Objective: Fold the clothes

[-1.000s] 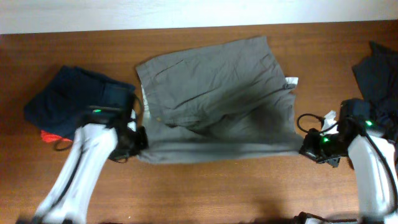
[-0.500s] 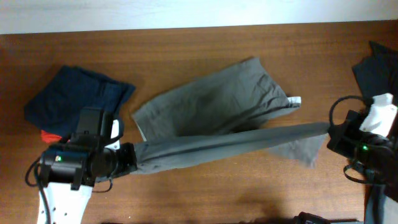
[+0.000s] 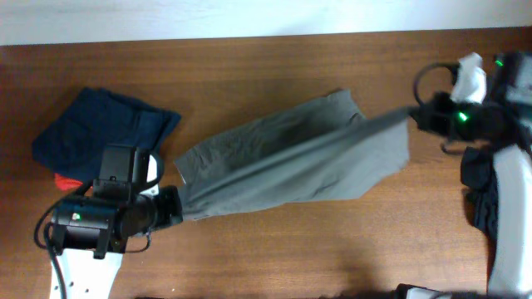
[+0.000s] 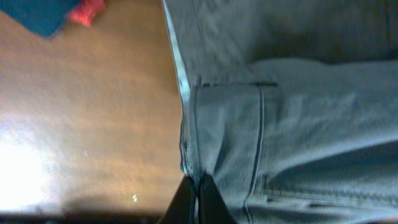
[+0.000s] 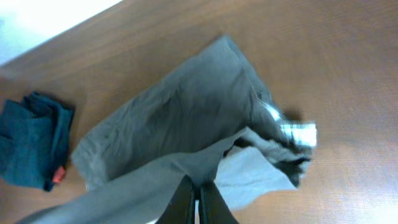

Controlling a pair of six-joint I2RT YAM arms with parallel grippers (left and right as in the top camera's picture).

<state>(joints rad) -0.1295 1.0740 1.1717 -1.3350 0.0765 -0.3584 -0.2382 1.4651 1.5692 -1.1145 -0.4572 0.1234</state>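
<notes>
Brown wood grain runs across the whole bench (image 3: 291,257), with a pale strip of wall (image 3: 249,17) along its far edge.

My left end effector (image 3: 173,208) is closed tight, its two fingers (image 4: 186,202) pressed together on the stitched edge of the grey shorts (image 3: 291,166). In the left wrist view, the cloth spreads away from the fingertips, with a seam and a double line of stitching close above them. My right end effector (image 3: 413,116) is likewise pinched shut on the opposite end of the same shorts. In the right wrist view, the fabric rises to the fingertips in a narrow gathered fold.

Between the two end effectors the shorts hang as a slanting band, low at my left one and high at my right one. The upper edge is pulled taut, and the rest droops below it. Part of the garment lies on the bench beneath this band, with one corner reaching toward the far edge. A white label shows on the cloth in the right wrist view.

Just beyond my left end effector, on the side away from the shorts, lies a folded navy garment (image 3: 91,133). A small red item (image 3: 65,180) peeks out at its near edge. Beside my right arm, nearer me than that end effector, a dark garment (image 3: 480,195) lies crumpled at the bench edge.
</notes>
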